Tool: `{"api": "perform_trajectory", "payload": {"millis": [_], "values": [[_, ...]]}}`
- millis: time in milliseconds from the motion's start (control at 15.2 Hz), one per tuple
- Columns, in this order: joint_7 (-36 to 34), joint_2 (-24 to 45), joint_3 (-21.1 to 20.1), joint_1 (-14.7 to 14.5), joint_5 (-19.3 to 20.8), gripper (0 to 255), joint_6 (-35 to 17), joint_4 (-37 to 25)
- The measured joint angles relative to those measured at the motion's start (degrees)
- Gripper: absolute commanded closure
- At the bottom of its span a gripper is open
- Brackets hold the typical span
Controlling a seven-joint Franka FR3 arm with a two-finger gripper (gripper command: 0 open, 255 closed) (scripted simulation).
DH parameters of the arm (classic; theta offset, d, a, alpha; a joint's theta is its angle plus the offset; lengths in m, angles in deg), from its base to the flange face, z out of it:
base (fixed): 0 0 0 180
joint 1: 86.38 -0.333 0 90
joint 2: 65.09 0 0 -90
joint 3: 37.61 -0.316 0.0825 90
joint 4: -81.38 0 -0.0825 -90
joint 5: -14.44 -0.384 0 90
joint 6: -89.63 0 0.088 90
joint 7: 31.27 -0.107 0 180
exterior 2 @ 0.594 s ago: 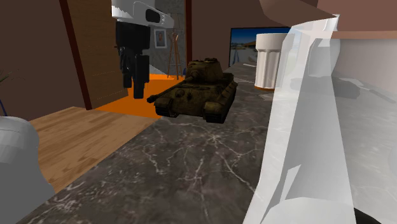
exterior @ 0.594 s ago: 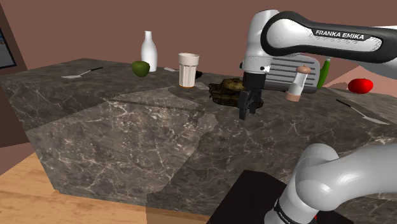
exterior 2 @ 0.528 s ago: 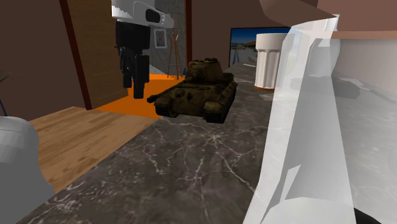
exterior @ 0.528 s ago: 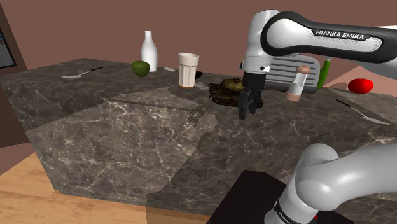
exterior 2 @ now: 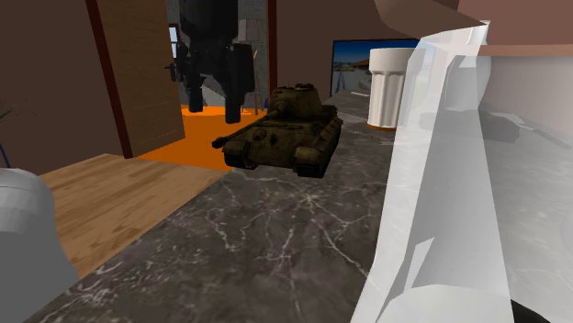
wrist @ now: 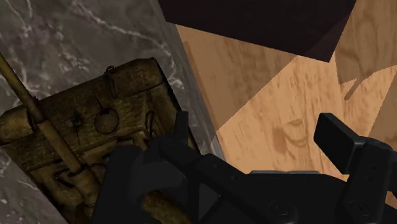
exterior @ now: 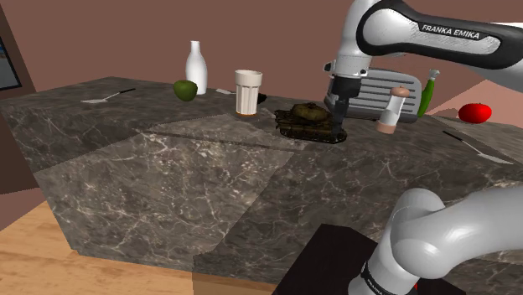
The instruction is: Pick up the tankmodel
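A dark olive tank model (exterior: 307, 119) stands on the marble counter (exterior: 201, 159), near its front edge. In the second exterior view the tank (exterior 2: 285, 133) points its barrel toward that view's left. My black gripper (exterior: 337, 120) hangs at the tank's end on the shoulder view's right, just beyond it. Its fingers (exterior 2: 234, 99) stand apart, so it is open and empty. From the wrist the tank's hull (wrist: 83, 127) lies beside one finger (wrist: 181, 129), outside the gap of the gripper (wrist: 261, 137). Between the fingers I see wooden floor past the counter's edge.
A white ribbed cup (exterior: 248, 90), a green fruit (exterior: 185, 89) and a white bottle (exterior: 195, 67) stand toward the shoulder view's left of the tank. A grey appliance (exterior: 381, 90), a shaker (exterior: 391, 110), a green bottle (exterior: 428, 94) and a red tomato (exterior: 475, 112) crowd its right.
The gripper has left the counter in front of the tank, risen and swung to the tank's far end, turning about its axis. The tank has not moved.
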Motion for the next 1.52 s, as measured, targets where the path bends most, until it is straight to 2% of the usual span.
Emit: {"api": "perform_trajectory", "payload": {"millis": [330,594,792,1122,1188,1518], "values": [[14.9,3.0,6.7,-2.8,5.0,0,-0.2,-7.1],[26.1,7.0,11.7,-5.9,7.0,0,-0.6,-14.3],[28.4,7.1,13.0,-6.4,7.6,0,-2.3,-13.5],[28.2,5.7,13.4,-6.0,8.3,0,-5.8,-8.7],[28.2,5.6,13.5,-6.0,8.4,255,-6.0,-8.4],[28.3,5.5,13.5,-5.9,8.5,255,-6.2,-8.2]]}}
